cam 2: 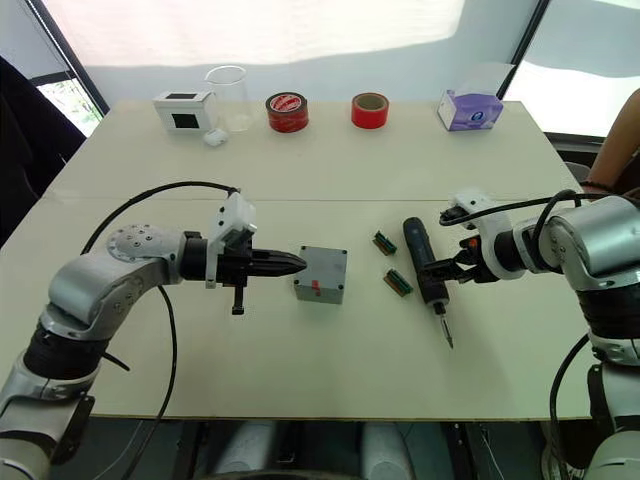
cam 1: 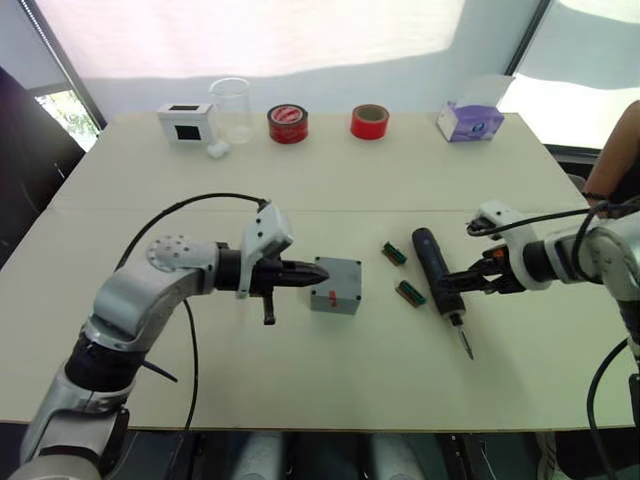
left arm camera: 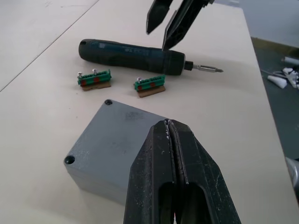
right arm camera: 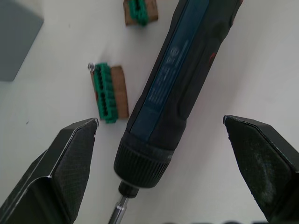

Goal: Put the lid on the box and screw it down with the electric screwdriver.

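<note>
The grey box (cam 1: 335, 285) stands mid-table with a small red mark on its near side. The lid (left arm camera: 117, 135) lies flush on top, with dark screw holes at its corners. My left gripper (cam 1: 318, 272) is shut and empty, its tips at the box's left side, close over the lid's edge in the left wrist view. To the right lies the electric screwdriver (cam 1: 436, 275), flat on the table with its bit pointing toward me. My right gripper (right arm camera: 160, 120) is open, one finger on each side of the tool's front collar, with gaps to both.
Two green terminal blocks (cam 1: 394, 254) (cam 1: 411, 292) lie between box and screwdriver. Along the far edge stand a white box (cam 1: 186, 123), a clear beaker (cam 1: 231, 108), two red tape rolls (cam 1: 288, 124) (cam 1: 370, 122) and a purple tissue box (cam 1: 470, 122). A person's arm (cam 1: 610, 160) shows at far right.
</note>
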